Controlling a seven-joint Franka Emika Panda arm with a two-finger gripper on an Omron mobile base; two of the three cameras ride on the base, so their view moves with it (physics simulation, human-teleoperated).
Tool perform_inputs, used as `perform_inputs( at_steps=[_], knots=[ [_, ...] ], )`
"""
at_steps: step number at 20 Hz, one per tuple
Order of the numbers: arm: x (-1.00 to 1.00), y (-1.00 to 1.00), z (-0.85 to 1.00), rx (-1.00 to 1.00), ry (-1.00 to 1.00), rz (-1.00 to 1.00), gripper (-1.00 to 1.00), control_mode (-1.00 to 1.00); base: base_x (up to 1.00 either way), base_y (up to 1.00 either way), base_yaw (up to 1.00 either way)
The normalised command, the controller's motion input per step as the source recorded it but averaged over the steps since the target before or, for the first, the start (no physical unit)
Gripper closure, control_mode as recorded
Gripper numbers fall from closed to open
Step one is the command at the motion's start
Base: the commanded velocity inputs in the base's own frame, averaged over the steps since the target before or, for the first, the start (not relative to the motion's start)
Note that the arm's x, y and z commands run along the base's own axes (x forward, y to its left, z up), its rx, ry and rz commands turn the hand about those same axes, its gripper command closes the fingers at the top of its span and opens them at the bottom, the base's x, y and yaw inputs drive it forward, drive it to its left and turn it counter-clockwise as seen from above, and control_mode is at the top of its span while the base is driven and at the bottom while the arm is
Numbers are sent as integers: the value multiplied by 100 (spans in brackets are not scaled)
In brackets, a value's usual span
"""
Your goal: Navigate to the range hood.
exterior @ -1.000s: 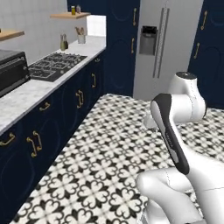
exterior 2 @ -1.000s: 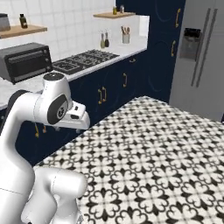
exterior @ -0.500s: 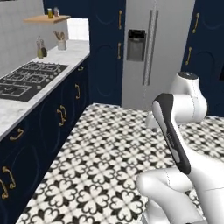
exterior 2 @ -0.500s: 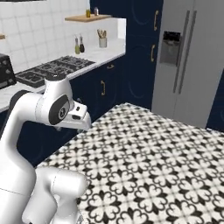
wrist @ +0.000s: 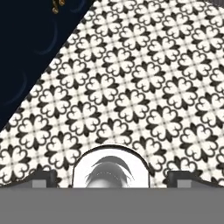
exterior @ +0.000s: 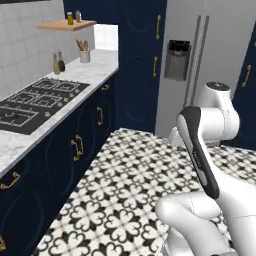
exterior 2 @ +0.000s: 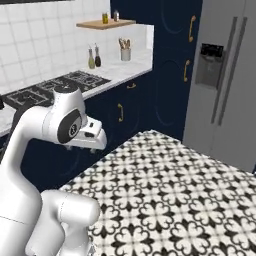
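I look along the kitchen. The cooktop [exterior: 37, 102] lies flat in the marble surface [exterior: 95, 67] on my left side, above dark blue cabinets [exterior: 60, 165] w/ gold handles. At the very top left corner of the left base view there is a thin dark strip [exterior: 20, 1]; it is maybe the hood edge, above the cooktop, but I cannot tell for sure. Further along the surface stand two bottles [exterior: 58, 62] and a utensil cup [exterior: 84, 52], under a wood shelf [exterior: 65, 24]. The fridge [exterior 2: 227, 80] is ahead, at the end of the patterned floor [exterior 2: 175, 200]. My gripper [wrist: 112, 180] hangs over the floor tiles, near the cabinet front. Two dark fingertips [wrist: 43, 178] are far apart at the bottom edge of the hand view, so it is wide, holding nothing.
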Motion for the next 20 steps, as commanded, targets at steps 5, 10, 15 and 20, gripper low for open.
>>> perform_inputs(
  at_steps=[5, 10, 15, 20],
  knots=[
    [0, 0, 0, 0, 0, 0, -100, 100, 100, -3, 45],
    [0, 0, 0, 0, 0, 0, -100, 100, 100, -10, 47],
    [0, 0, 0, 0, 0, 0, -100, 100, 100, -19, 50],
    [0, 0, 0, 0, 0, 0, -100, 100, 100, -34, 51]
  ],
)
